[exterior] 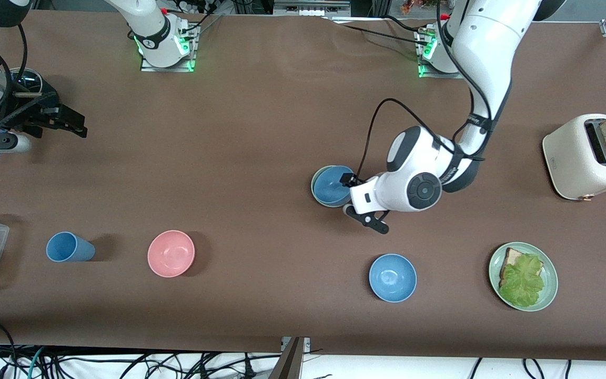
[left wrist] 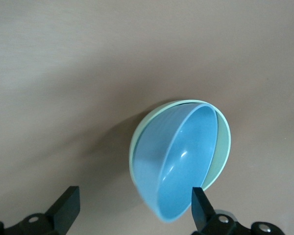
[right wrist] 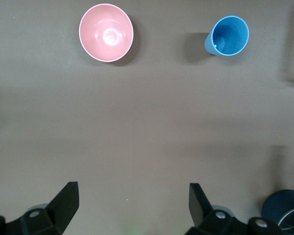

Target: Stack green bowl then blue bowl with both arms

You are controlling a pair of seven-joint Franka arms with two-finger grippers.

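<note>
The blue bowl (exterior: 333,184), a small round matte bowl in a greyish mid-blue, sits tilted inside the green bowl (exterior: 315,181), whose pale mint rim shows as a thin crescent around it. The pair rests on the brown table (exterior: 261,105) near its middle, toward the left arm's end. In the left wrist view the blue bowl (left wrist: 179,164) leans on one side within the green bowl (left wrist: 220,156), its smooth inside catching a small glint.

The left gripper (exterior: 354,197) hangs just beside the stacked bowls with its wrist bent sideways, black fingers (left wrist: 202,208) spread wide and holding nothing; one fingertip shows in front of the blue bowl's rim.

The right gripper (exterior: 71,126) waits high over the table at the right arm's end, its fingers (right wrist: 66,200) wide apart and empty, pointing almost straight down.

Nearer the front camera lie a glossier sky-blue bowl (exterior: 393,277), a pink bowl (exterior: 171,253) and an upright blue cup (exterior: 69,247)
</note>
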